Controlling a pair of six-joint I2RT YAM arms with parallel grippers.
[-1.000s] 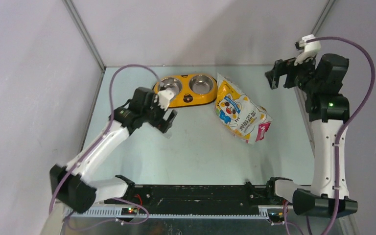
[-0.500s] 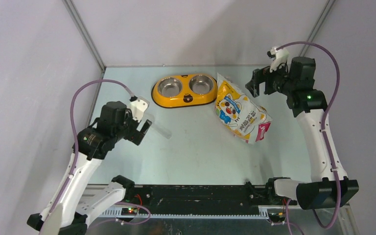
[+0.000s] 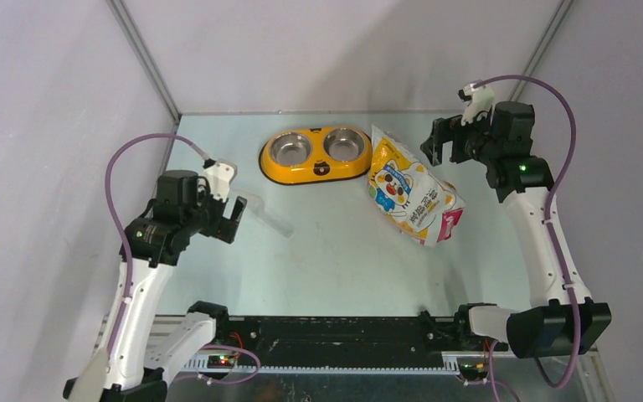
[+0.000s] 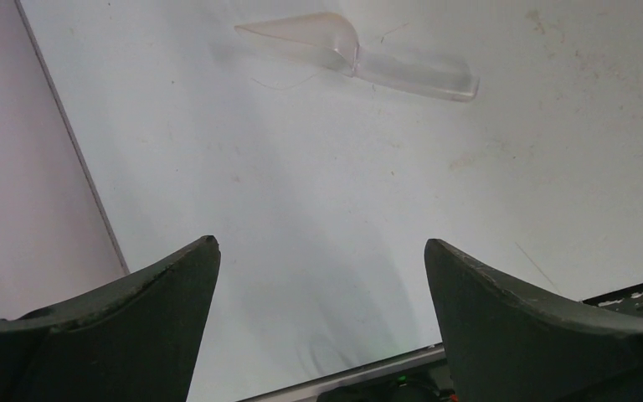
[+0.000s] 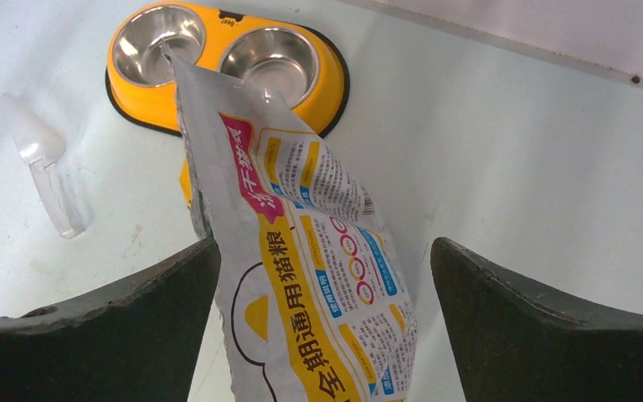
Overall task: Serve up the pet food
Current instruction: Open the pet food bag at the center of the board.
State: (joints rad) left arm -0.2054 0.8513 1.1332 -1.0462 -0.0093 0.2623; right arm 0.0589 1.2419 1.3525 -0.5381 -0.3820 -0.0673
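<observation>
The left claw (image 3: 233,219) is held wide apart, with nothing grasped, above the desk (image 3: 343,268). Ahead of its fingers and well apart from them, a clear scoop (image 4: 360,59) is laid flat, its handle stretched to the right in the wrist view. The right claw (image 3: 441,142) is likewise spread wide and empty. Below it, framed between its fingers, the pet food bag (image 5: 301,251) is seen on the desk, printed face up. Its long axis is run diagonally: the pink base is turned back toward the arm's base, and the top edge is pointed away from the claw at the yellow double bowl (image 3: 297,173), whose rim it meets.
</observation>
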